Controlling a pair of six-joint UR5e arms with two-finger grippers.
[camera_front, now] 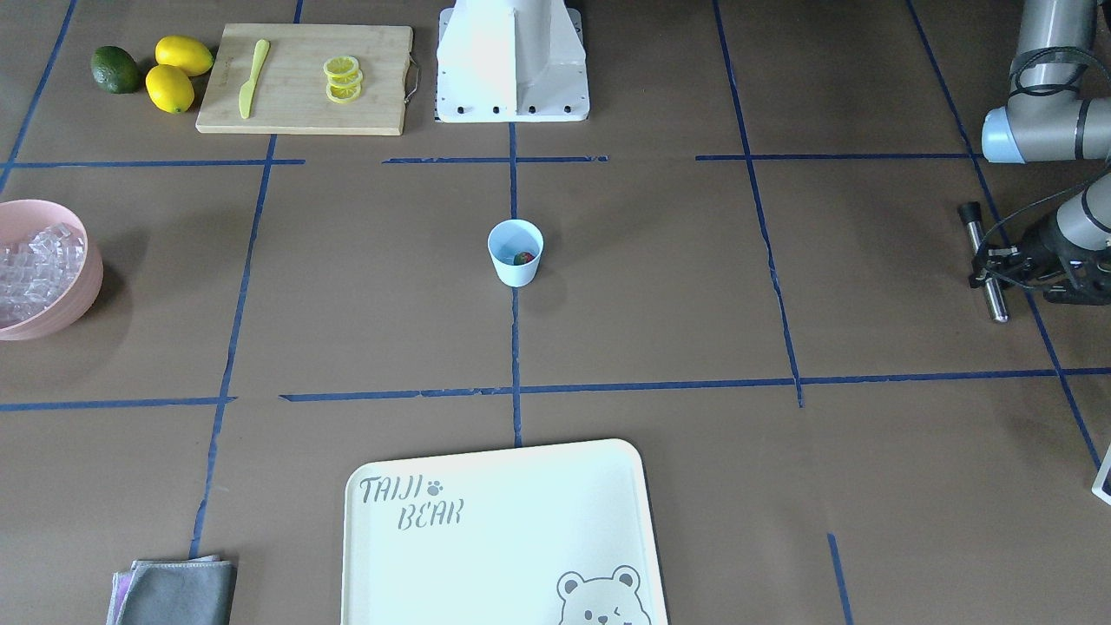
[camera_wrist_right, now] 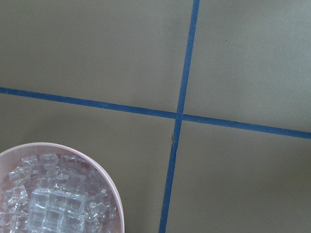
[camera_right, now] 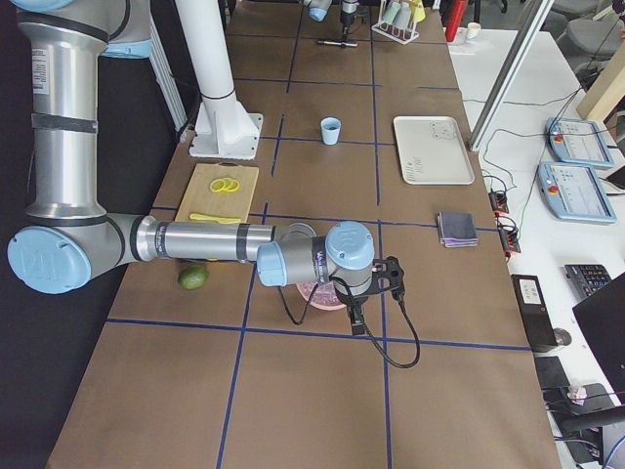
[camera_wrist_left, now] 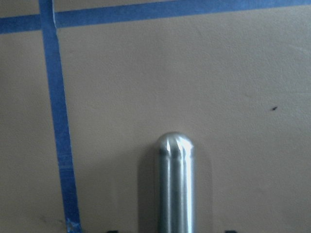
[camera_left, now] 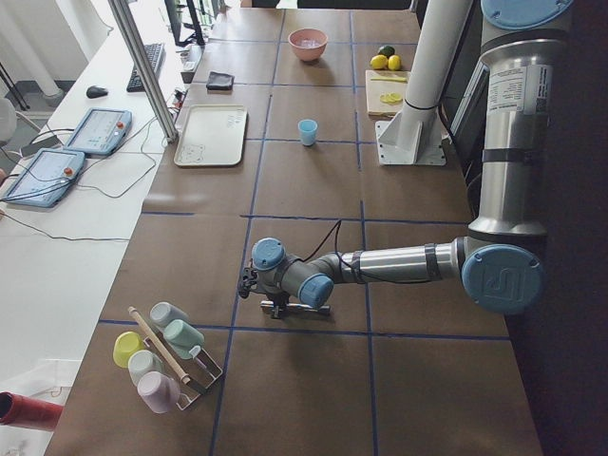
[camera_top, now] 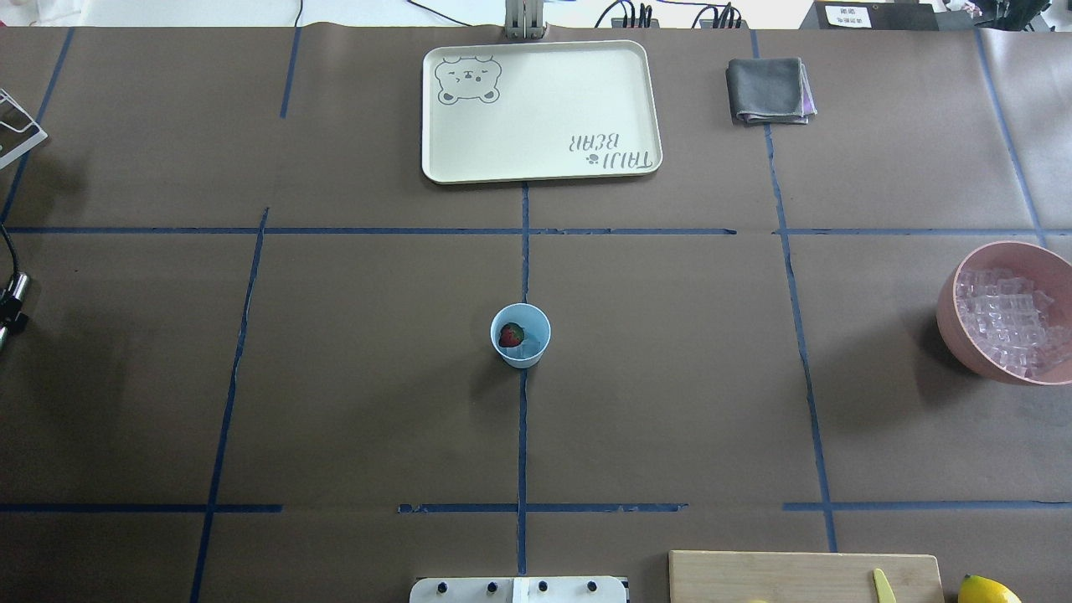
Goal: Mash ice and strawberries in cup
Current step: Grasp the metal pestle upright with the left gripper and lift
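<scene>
Blue cup (camera_top: pixel 520 335) upright, mouth up; red strawberry (camera_top: pixel 510 336) lies inside.

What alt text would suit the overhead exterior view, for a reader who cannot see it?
A light blue cup holding one strawberry stands at the centre of a brown table. A pink bowl of ice cubes sits at the right edge, a cream tray at the far side.

You can't read the left gripper (camera_front: pixel 988 267): the frame edge crops it, and the jaws' grip on the metal rod (camera_front: pixel 996 302) is unclear. The right gripper (camera_right: pixel 359 318) shows clearly in the right side view, hanging open, and covers part of the pink bowl (camera_right: pixel 314 295). The cup (camera_front: pixel 516 253) wall hides part of the strawberry (camera_front: pixel 523 258).
</scene>
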